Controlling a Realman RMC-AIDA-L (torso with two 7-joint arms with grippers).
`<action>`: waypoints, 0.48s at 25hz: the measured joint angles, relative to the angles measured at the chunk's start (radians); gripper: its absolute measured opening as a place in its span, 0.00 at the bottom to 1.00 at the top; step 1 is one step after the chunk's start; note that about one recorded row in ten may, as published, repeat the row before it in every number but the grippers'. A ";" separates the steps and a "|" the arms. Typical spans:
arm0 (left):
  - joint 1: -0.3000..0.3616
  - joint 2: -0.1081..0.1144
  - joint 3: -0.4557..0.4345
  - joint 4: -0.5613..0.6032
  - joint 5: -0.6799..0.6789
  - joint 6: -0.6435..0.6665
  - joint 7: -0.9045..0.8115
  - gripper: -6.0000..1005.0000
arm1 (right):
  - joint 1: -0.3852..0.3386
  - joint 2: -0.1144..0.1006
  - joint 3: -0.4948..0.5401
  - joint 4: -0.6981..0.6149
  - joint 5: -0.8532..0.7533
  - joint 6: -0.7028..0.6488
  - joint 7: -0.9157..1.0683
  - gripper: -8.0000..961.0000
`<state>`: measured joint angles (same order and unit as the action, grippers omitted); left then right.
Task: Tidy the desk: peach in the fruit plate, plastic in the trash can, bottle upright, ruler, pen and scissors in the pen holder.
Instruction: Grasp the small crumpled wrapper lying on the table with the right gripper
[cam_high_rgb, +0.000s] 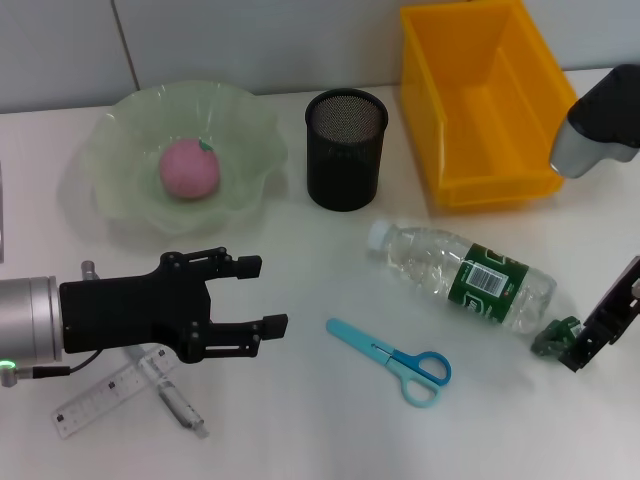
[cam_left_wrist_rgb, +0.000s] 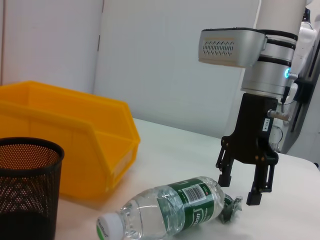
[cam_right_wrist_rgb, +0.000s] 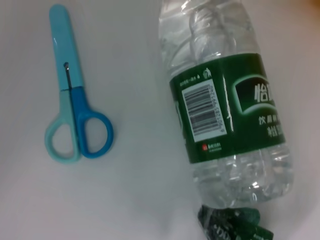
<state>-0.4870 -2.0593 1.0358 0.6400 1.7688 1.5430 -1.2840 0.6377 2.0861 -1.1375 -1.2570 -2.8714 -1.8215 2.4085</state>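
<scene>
Beside the bottle's (cam_high_rgb: 470, 277) base, our right hand (cam_left_wrist_rgb: 246, 189) hangs fingers-down and parted over the plastic (cam_high_rgb: 555, 335) on the counter (cam_high_rgb: 330, 420). Our left hand (cam_high_rgb: 245, 305) hovers open above the ruler (cam_high_rgb: 105, 395). Only the head view shows the peach (cam_high_rgb: 189, 168) in the fruit plate (cam_high_rgb: 125, 210).

Pen (cam_high_rgb: 172, 398), ruler (cam_high_rgb: 105, 397) partly hidden under left arm; plastic (cam_right_wrist_rgb: 235, 225) cropped.
</scene>
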 joint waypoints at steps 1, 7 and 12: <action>0.000 0.000 0.000 0.000 0.000 0.000 0.000 0.81 | 0.000 0.000 0.000 0.000 0.000 0.000 0.000 0.74; -0.001 0.001 -0.006 0.000 0.000 0.000 0.000 0.81 | -0.002 0.000 -0.008 0.014 0.012 0.026 -0.007 0.74; -0.001 0.001 -0.007 0.000 0.000 0.000 0.000 0.81 | -0.008 0.000 -0.009 0.023 0.025 0.050 -0.015 0.73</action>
<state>-0.4879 -2.0585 1.0292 0.6400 1.7687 1.5430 -1.2839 0.6299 2.0862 -1.1465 -1.2339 -2.8459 -1.7711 2.3933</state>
